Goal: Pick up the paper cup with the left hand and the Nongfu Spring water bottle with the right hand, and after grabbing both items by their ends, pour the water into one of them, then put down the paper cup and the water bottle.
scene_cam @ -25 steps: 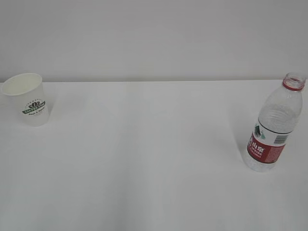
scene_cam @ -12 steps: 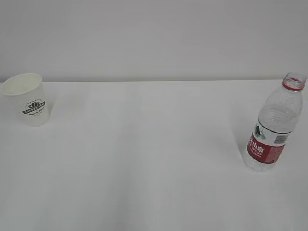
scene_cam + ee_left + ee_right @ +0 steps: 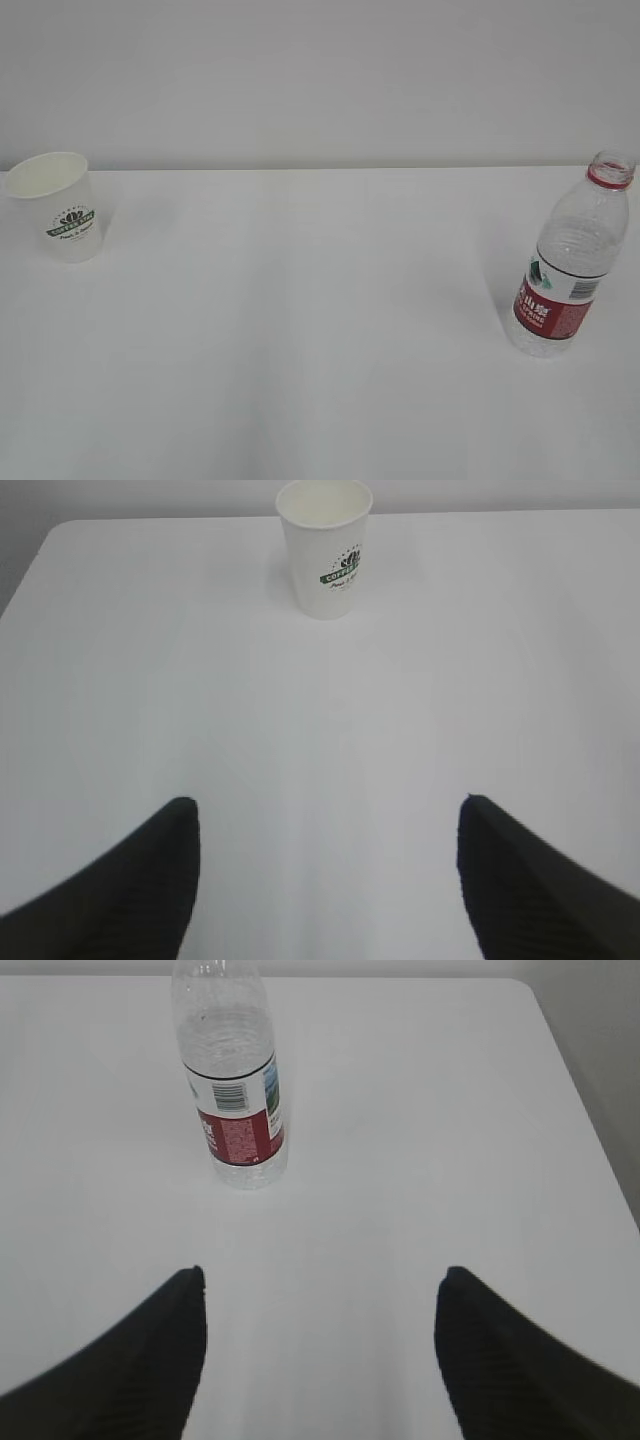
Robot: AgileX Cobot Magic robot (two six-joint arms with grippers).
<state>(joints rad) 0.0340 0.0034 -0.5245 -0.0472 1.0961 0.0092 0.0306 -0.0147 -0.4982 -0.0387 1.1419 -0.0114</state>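
Standing upright at our white worktop's [image 3: 320,330] far left is a small white paper cup [image 3: 58,207]; a clear red-labelled plastic water bottle [image 3: 570,265] stands far right. Our left claw [image 3: 325,880] and right claw [image 3: 320,1355] gape, released, well short of each.

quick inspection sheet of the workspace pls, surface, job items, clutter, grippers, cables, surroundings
surface: white table, bare between the items
paper cup: upright at far left, open top, untouched
water bottle: upright at right, no cap on, red neck ring, untouched
clutter: nothing seen
left gripper: open, short of the cup, holding nothing
right gripper: open, short of the bottle, holding nothing
cables: nothing seen
surroundings: plain pale wall behind the table
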